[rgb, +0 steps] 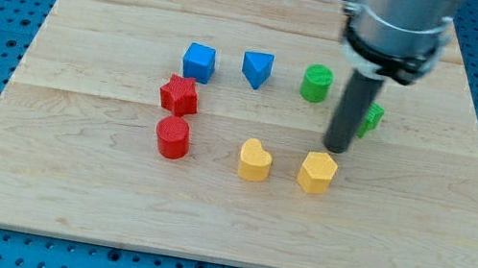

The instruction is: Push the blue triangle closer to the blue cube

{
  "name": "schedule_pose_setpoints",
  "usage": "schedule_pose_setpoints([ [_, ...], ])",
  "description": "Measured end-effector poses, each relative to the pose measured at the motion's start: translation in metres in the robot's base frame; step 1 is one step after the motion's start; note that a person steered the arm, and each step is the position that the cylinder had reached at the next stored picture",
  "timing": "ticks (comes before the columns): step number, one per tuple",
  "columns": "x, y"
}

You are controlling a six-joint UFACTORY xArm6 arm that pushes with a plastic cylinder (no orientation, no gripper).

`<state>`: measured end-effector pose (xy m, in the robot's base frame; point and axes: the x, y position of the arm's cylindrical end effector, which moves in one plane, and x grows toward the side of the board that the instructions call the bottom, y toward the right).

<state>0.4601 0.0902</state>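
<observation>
The blue triangle [257,68] lies on the wooden board, a short gap to the right of the blue cube [199,62]. My tip [338,150] stands well to the right of and below the triangle, just above the yellow hexagon block [317,172] and beside a green block [372,118] that the rod partly hides.
A green cylinder [316,84] sits right of the triangle. A red star [179,96] and a red cylinder [173,137] lie below the cube. A yellow heart [255,160] lies left of the hexagon. The board [67,173] rests on a blue pegboard.
</observation>
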Motion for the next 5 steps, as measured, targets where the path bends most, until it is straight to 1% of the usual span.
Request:
schedule_pose_setpoints([
  [2, -0.034, -0.113],
  [3, -0.034, -0.165],
  [4, -0.033, -0.193],
  [5, -0.028, -0.182],
])
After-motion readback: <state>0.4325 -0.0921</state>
